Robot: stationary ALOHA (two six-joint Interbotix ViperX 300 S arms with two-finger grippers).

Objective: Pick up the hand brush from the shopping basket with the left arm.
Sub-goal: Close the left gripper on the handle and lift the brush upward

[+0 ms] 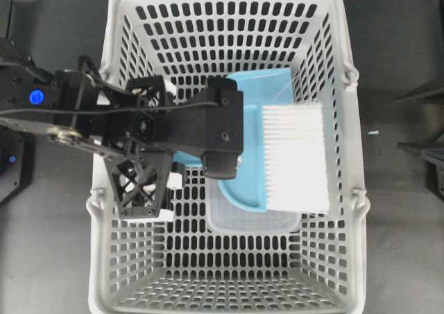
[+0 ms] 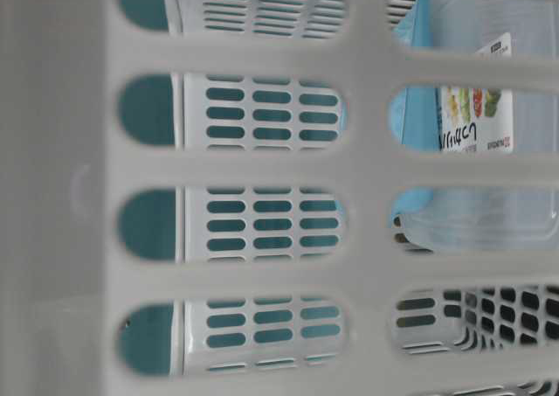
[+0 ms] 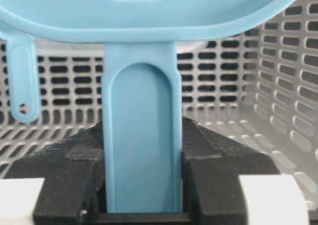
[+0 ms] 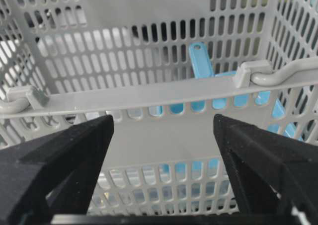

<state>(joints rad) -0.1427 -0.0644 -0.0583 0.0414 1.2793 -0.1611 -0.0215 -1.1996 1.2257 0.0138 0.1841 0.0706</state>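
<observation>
Gripping a blue handle (image 3: pixel 141 135), the left end effector (image 3: pixel 141 185) is closed.

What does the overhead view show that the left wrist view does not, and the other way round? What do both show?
Only the overhead view: the hand brush with its white bristles, the clear container under the blue parts, and part of the left arm. Only the left wrist view: a broad blue handle inside the left gripper, fingers close against both its sides, and a thin handle with a hole beside it. Both: the slotted walls of the shopping basket.
</observation>
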